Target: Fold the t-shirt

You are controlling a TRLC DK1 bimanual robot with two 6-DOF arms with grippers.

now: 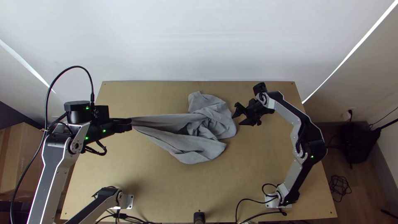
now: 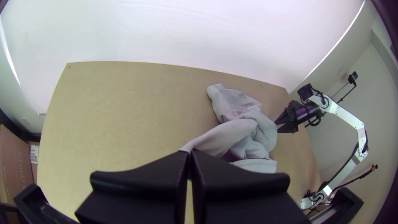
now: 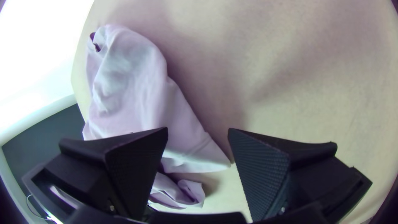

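A grey t-shirt [image 1: 215,124] lies bunched and unfolded at the centre of the overhead frame, its long axis running nearly level from a narrow, drawn-out end at left to a crumpled mass at right. At the left of that frame, the left gripper [image 1: 130,124] clamps the narrow end, its fingers pressed together on the cloth, with the bulk of the garment stretching away toward the right of the picture.

The right gripper [image 1: 236,120], right of centre, is the nearer of the two to the crumpled mass, just beside its right edge. Its fingers stand well apart with nothing gripped, facing left toward the fabric; in the right wrist view a pointed fold shows in the gap between them, though whether cloth and fingers touch cannot be told. The next move probably calls for that hand to edge left and take the near fold, so the shirt can be drawn out between both arms; a shallow bite could slip or catch several layers at once.

The work takes place on a light wooden table [image 1: 265,166], set before a pale wall [image 1: 199,41]. A cardboard box [image 1: 20,153] stands at far left, and a coiled cable [image 1: 340,187] lies on the floor [image 1: 360,203] at lower right.
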